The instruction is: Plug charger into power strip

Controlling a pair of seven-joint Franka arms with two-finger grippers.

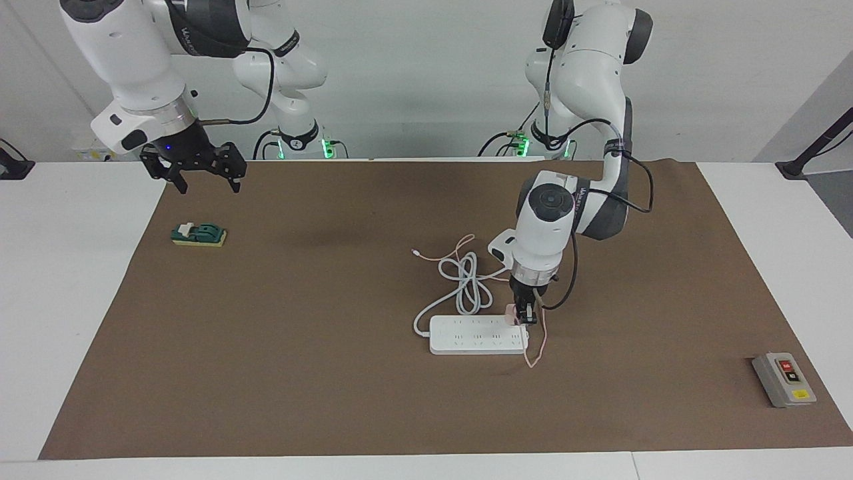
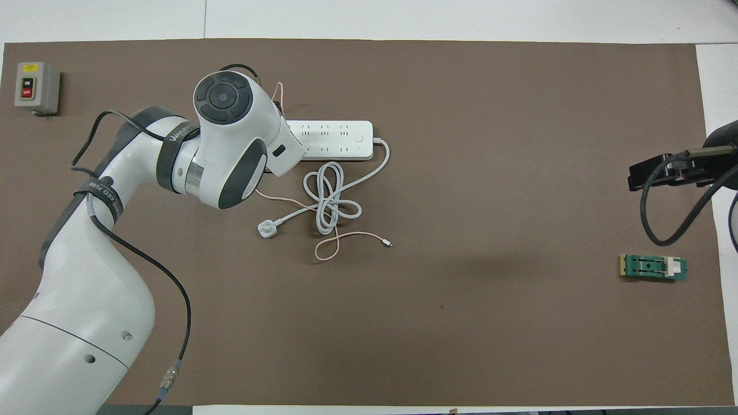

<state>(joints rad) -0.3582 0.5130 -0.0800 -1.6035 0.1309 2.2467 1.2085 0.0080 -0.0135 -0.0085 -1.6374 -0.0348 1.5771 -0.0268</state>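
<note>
Brown mat [image 1: 300,373] covering the table, carrying everything; white power strip [image 1: 476,335] lying flat near the middle, its thick white cord [image 1: 466,283] looping on the side nearer the robots and ending in a round white plug [image 2: 266,229]; left gripper [image 1: 526,315] pointing straight down over the strip's end toward the left arm's end of the table, fingers clamped on the pale-pink charger [image 1: 511,315]; charger sitting at the strip's robot-side corner, seemingly touching the top face, though prongs hidden, so seating impossible to tell; thin pink cable [image 1: 536,347] trailing off the charger, curling past the strip's end and also running back toward the robots beside the white cord; right gripper [image 1: 203,175] hanging in the air, waiting, fingers spread apart and holding nothing, above the mat's corner at the right arm's end; small green block [image 1: 198,235] lying on the mat below it; grey box with red switch and yellow label [image 1: 784,379] resting well apart, toward the left arm's end.
</note>
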